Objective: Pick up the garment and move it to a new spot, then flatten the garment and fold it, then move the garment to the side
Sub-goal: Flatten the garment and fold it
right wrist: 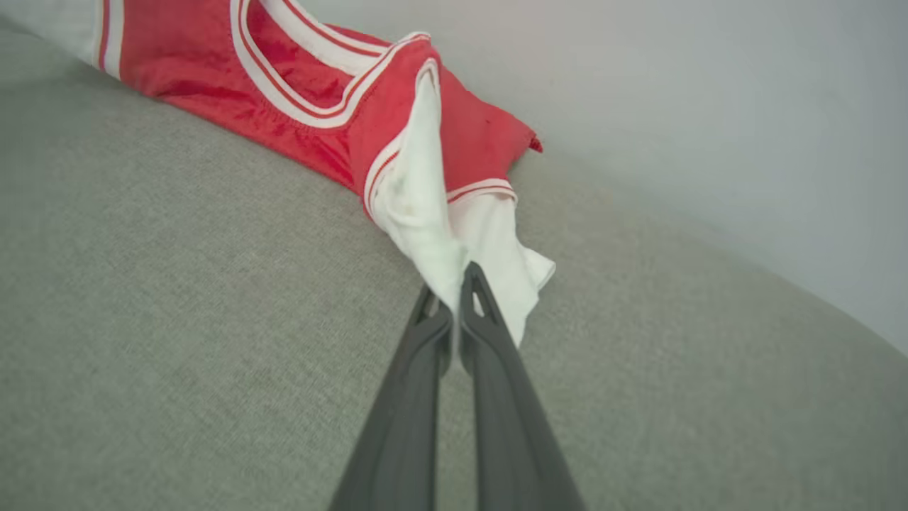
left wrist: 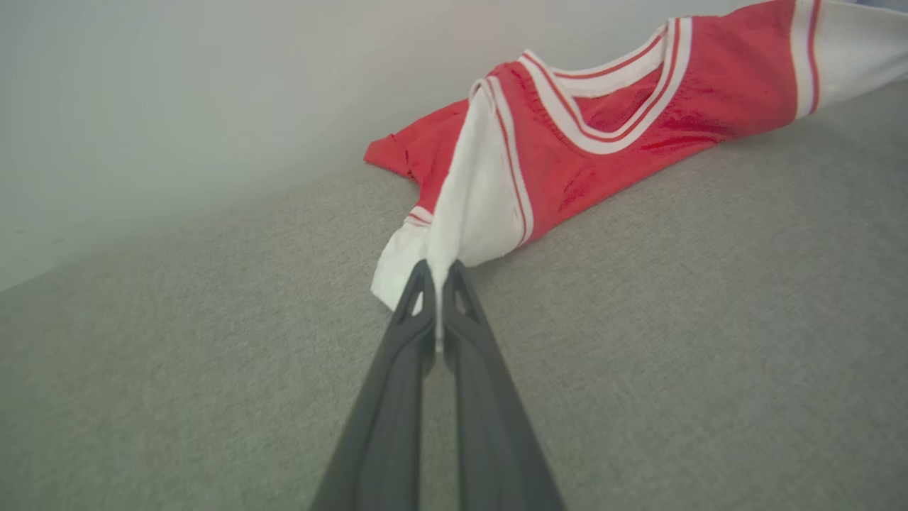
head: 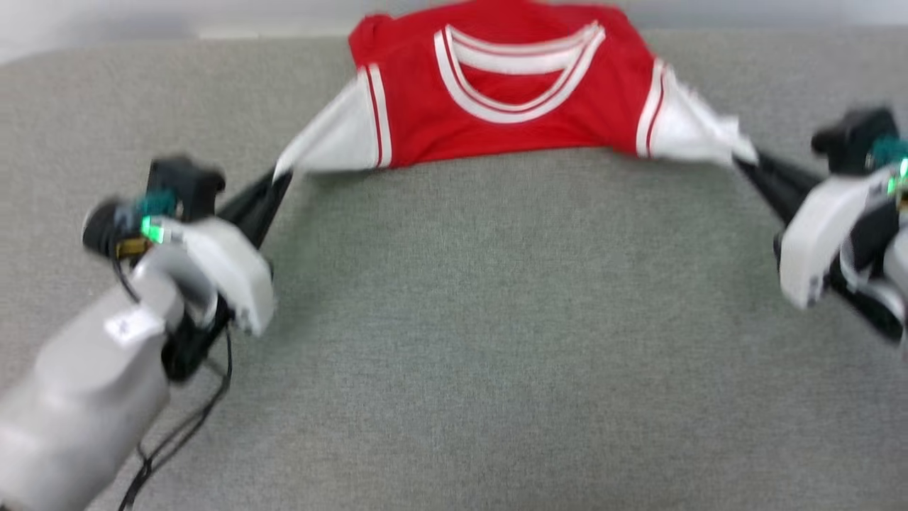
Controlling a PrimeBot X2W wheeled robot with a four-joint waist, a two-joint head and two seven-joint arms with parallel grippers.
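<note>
A pale, bare wall (left wrist: 177, 106) rises behind a wide surface (head: 454, 341) covered in grey woven cloth, which stretches from the near edge to the far edge. A red shirt (head: 511, 117) with white short sleeves is held up by its sleeves over the far middle of this surface, close to the wall, with its red-and-white striped collar (head: 518, 74) facing up. The shirt is pulled wide, sleeve to sleeve. The left gripper (head: 282, 174) has its two dark fingers pressed together on the tip of the left sleeve (head: 333, 138). The right gripper (head: 741, 162) is clamped the same way on the tip of the right sleeve (head: 691, 131). Each sleeve is drawn into a taut white point, so the two arms seem to be pulling outward and toward the near side, probably to move the shirt to a new spot and spread it flat. The middle of the shirt is held up off the cloth, and the pinched sleeve tips look slightly lifted. The red body behind the collar is bunched toward the far edge, and any lettering is hidden. The wide grey area between the arms looks like room for laying the shirt out and folding it. A black cable (head: 184, 426) hangs from the left arm at the near left. The head view is a little blurred.
</note>
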